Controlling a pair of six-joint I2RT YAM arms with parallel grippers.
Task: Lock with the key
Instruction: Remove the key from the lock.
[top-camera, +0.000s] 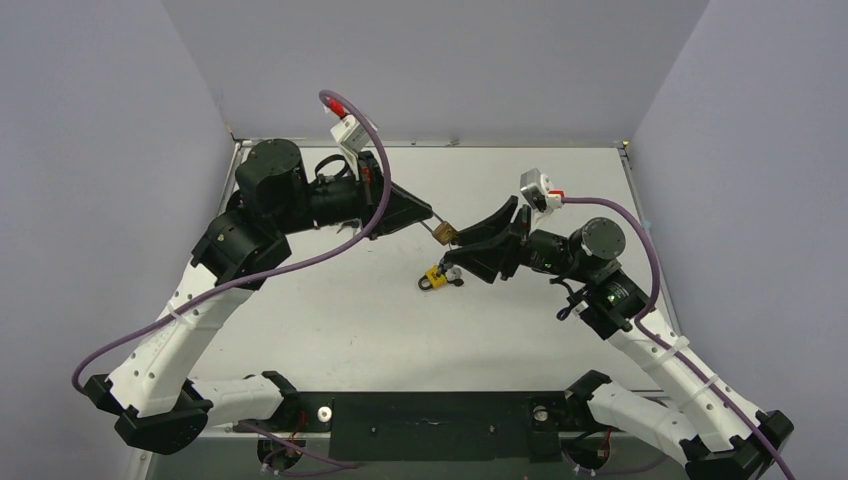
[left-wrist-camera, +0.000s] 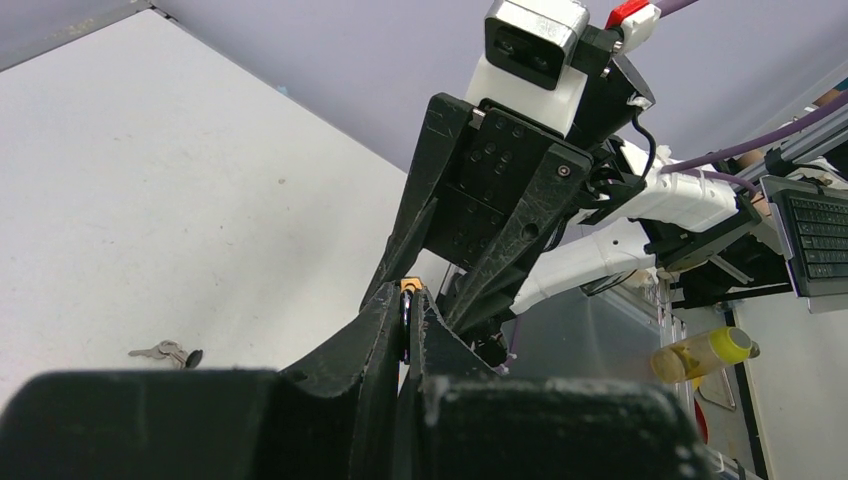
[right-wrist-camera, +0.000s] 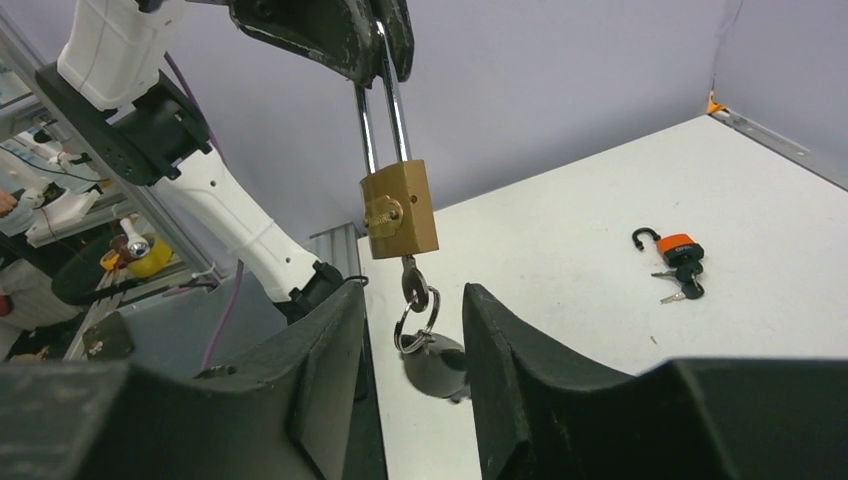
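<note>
A brass padlock (right-wrist-camera: 399, 210) hangs by its long steel shackle (right-wrist-camera: 385, 110) from my left gripper (top-camera: 430, 215), which is shut on the shackle's top. In the left wrist view the left gripper (left-wrist-camera: 408, 312) pinches the shackle edge-on. A key (right-wrist-camera: 409, 284) sits in the bottom of the lock, with a key ring (right-wrist-camera: 413, 325) and a dark tag hanging below it. My right gripper (right-wrist-camera: 412, 340) is open, with its fingers on either side of the ring and just below the key, touching nothing. From above, the right gripper (top-camera: 452, 252) is right beside the padlock (top-camera: 446, 234).
A second small orange padlock (right-wrist-camera: 678, 247) with keys lies on the white table; a yellow one shows in the top view (top-camera: 434, 277). Loose keys (left-wrist-camera: 165, 351) lie on the table. Grey walls close the back and sides. A yellow bottle (left-wrist-camera: 705, 353) lies off the table.
</note>
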